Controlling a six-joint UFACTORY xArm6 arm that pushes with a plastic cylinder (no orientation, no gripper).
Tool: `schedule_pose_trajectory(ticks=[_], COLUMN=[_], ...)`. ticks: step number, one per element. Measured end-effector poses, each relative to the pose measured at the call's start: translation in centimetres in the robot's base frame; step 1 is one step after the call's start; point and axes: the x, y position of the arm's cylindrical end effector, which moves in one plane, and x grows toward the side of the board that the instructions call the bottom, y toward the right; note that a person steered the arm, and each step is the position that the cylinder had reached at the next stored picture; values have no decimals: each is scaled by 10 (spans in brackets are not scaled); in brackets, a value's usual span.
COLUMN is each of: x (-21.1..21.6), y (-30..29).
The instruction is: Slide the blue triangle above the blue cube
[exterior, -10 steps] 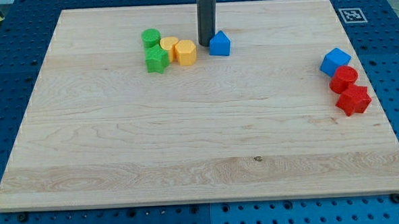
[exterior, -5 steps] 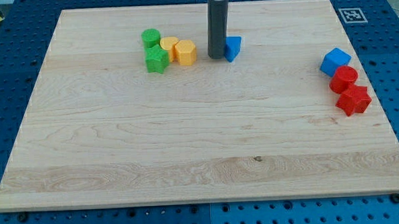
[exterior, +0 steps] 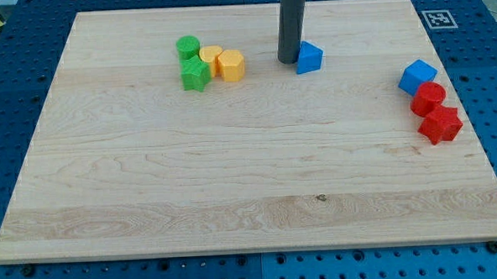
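So my tip is touching the left side of the blue triangle, top centre of the frame. No gripper here, just the rod. The blue cube sits well apart on the right, beside two red blocks. I'd say maybe halfway: the triangle needs more rightward sliding to land above the cube.

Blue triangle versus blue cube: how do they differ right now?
The blue triangle sits near the view's top centre with my tip against its left side; the blue cube lies far to the view's right, untouched by the tip. The triangle stands alone; the cube touches a red block. The triangle looks smaller and peaked; the cube is boxy. Both are the same blue.
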Motion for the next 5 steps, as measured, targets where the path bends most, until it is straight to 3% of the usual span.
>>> schedule_pose_trajectory(ticks=[2,5], x=[1,33], y=[41,55])
